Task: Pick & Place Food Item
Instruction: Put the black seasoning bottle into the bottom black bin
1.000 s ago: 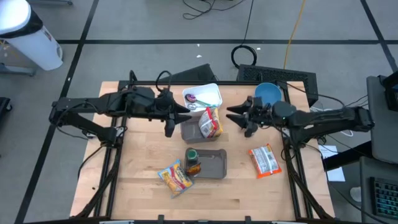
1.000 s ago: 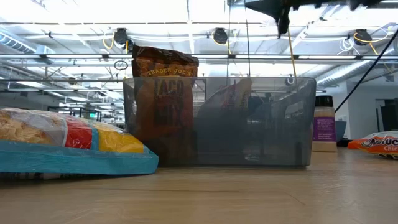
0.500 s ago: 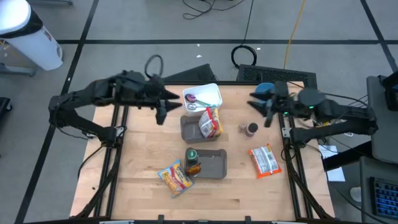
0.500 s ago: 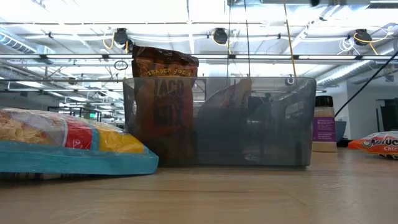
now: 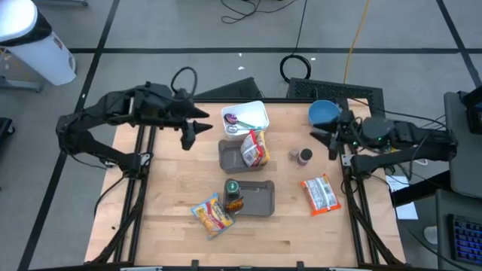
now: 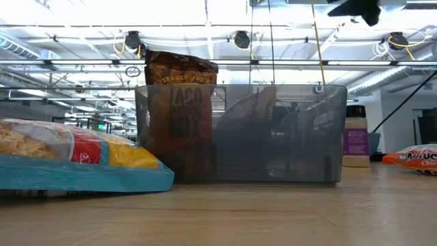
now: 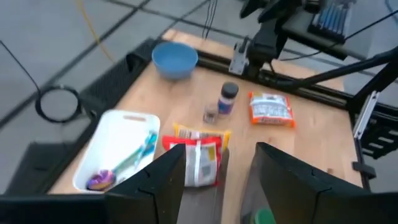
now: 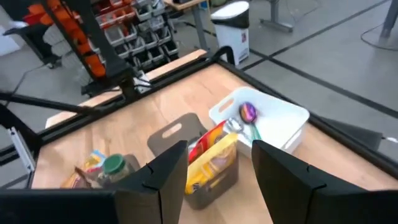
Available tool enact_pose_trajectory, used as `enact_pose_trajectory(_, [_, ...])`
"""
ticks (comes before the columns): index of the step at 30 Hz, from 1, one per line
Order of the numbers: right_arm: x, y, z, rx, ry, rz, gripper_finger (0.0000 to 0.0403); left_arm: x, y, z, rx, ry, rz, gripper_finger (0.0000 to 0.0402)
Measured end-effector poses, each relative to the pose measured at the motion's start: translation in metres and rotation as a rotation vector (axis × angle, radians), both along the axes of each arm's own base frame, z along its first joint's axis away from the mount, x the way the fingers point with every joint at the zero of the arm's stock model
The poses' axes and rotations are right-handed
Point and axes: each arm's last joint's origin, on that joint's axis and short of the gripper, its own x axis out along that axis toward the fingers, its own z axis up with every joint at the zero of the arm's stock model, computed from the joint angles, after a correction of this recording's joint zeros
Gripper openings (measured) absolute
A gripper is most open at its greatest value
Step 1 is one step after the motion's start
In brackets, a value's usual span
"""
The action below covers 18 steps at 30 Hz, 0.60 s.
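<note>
Right end effector (image 5: 332, 138), spread and empty, is nearer the jar (image 5: 305, 156) than the spread left end effector (image 5: 193, 129).

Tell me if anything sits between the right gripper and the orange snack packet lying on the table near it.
Nothing visible does. The right gripper hangs above the table's right edge, and the orange snack packet lies flat on bare wood nearer the front. The small jar stands off to the side, clear of that path.
</note>
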Motion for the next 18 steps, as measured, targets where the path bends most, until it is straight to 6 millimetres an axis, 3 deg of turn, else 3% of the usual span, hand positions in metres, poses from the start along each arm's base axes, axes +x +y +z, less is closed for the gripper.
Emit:
enact_pose_trajectory(4, [0.006,0.005,-0.025,-0.001,-0.012,-0.018,0.0171,0.013,-0.001,-0.023,-0.034,0.022,-0.002,0.0190])
enact_pose_trajectory(10, [0.006,0.015,-0.068,0.037,0.036,-0.061,0.0171,0.007,-0.005,-0.038,-0.128,-0.126,-0.029,0.0182])
enact_pose_trajectory(16, [0.007,0.027,-0.084,0.043,0.089,0.016,0.0171,-0.006,-0.007,-0.064,-0.219,-0.164,-0.005,0.0182])
enact_pose_trajectory(18, [0.008,0.028,-0.089,0.042,0.097,0.025,0.0171,-0.011,-0.007,-0.064,-0.234,-0.233,0.010,0.0182])
